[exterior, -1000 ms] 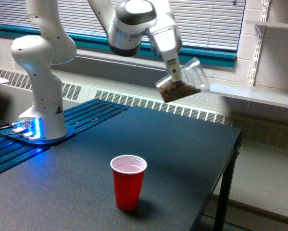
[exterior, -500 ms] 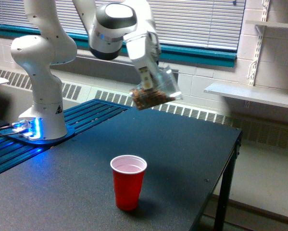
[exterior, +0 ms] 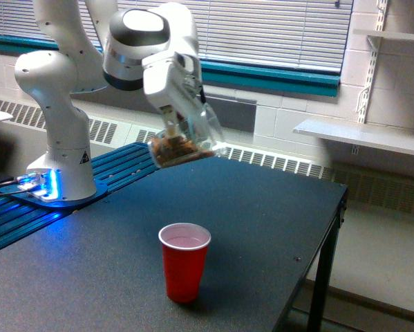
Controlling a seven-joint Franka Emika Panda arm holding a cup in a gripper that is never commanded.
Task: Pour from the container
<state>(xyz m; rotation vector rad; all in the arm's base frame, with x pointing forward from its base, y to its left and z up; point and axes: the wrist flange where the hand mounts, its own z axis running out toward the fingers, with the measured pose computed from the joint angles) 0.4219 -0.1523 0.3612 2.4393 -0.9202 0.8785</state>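
Hand clamped on clear plastic cup, tilted, brown nut bits inside, held high over the desk, behind the red cup. I'd centre the lip above the red rim before tipping further, then pour slowly.

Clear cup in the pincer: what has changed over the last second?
The pincer carried the tilted clear cup of brown bits toward the exterior view's left and slightly lower, still gripped. Nothing visibly poured out. The red cup on the black table did not move.
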